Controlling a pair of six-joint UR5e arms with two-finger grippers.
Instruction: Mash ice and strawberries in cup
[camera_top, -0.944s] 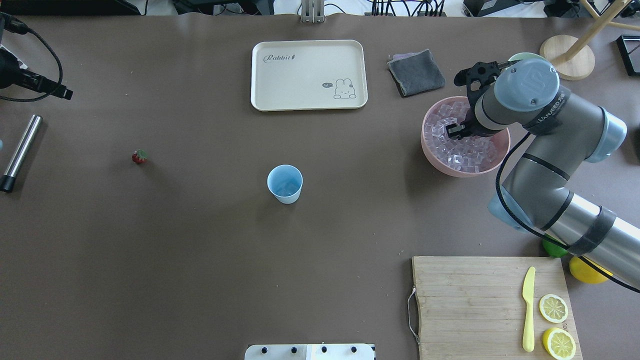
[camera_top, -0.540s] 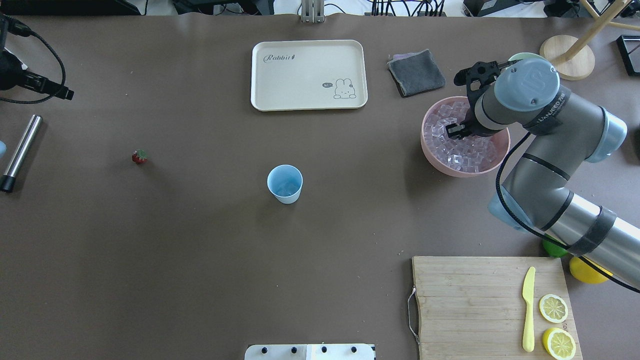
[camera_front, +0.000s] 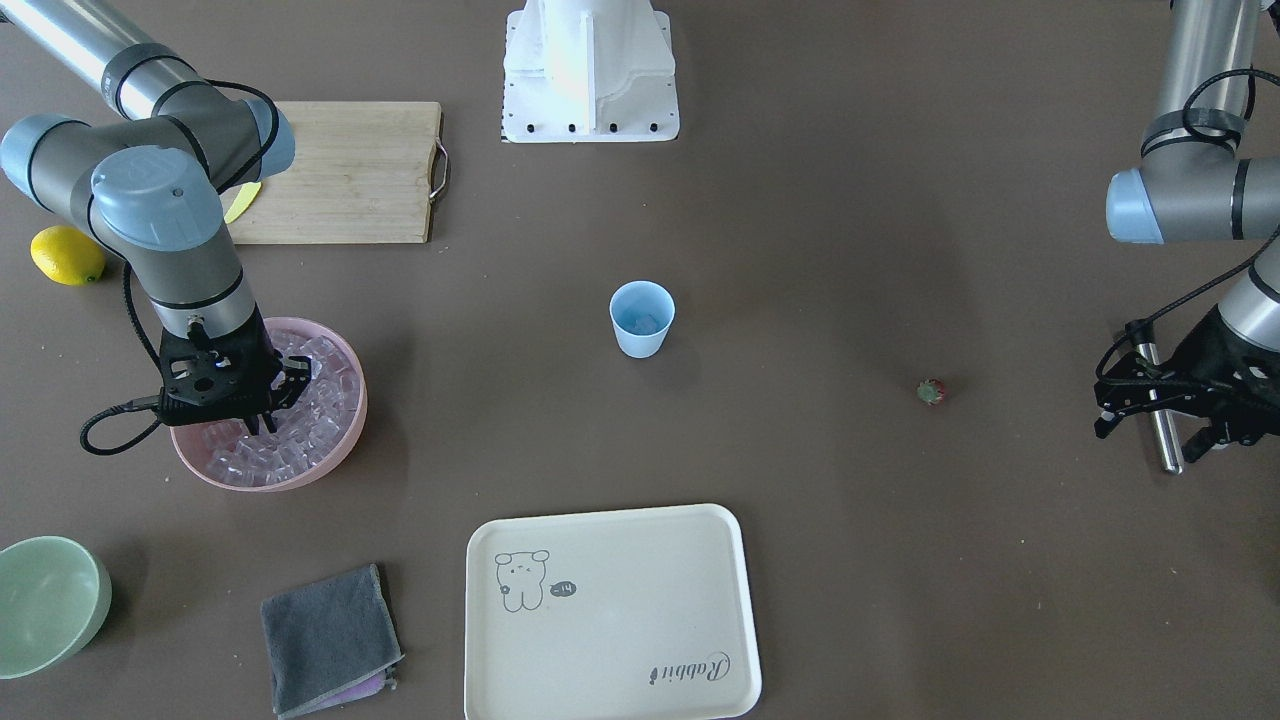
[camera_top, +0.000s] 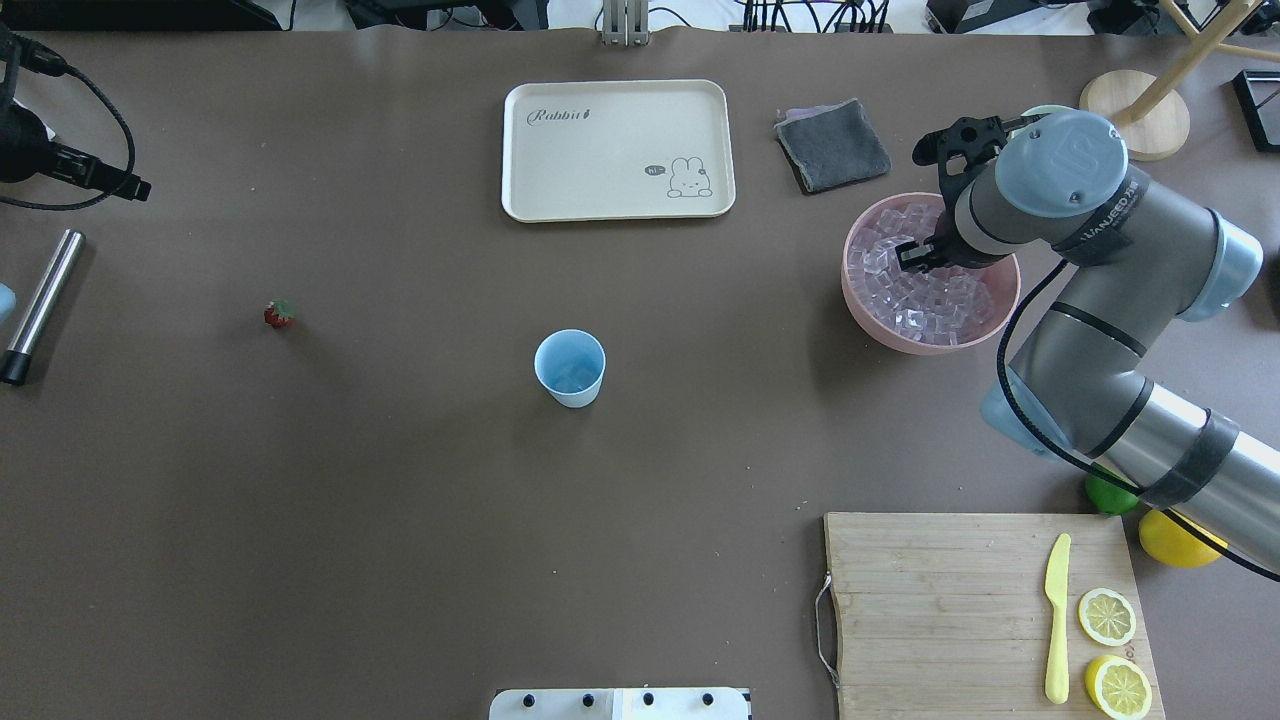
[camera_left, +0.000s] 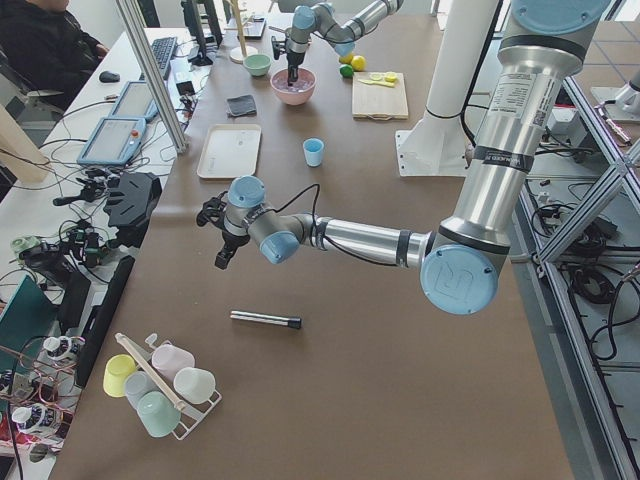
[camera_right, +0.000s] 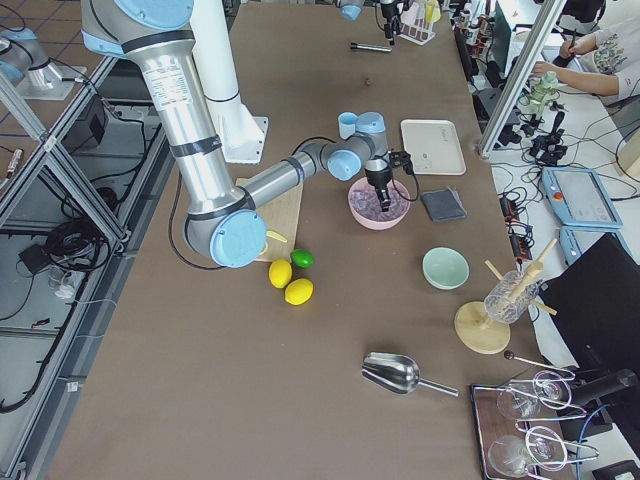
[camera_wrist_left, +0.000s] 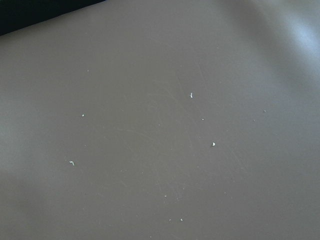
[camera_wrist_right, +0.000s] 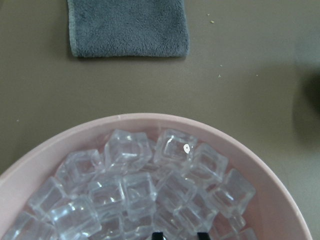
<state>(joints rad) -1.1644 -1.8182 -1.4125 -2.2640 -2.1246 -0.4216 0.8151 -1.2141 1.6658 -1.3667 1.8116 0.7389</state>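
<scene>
Ice, small clear glassy cubes (camera_wrist_right: 125, 187), lay heaped in a round pink plastic bowl (camera_top: 930, 346) at centre right of the overhead frame. Right gripper (camera_top: 915, 256), black, two-finger, stood tips-down in the heap. Its fingertips (camera_wrist_right: 157, 234) showed slightly apart at the lower edge of the wrist view, but whether a cube sat clamped between them could not be told. Small light-blue tapered plastic cup (camera_top: 570, 368) stood upright at frame centre, left of and slightly below the bowl, well apart from it; the right arm was the nearer. Tiny red strawberry (camera_top: 280, 314) lay further left. Left gripper (camera_top: 95, 178) hovered at the far-left edge, wide open and empty.
</scene>
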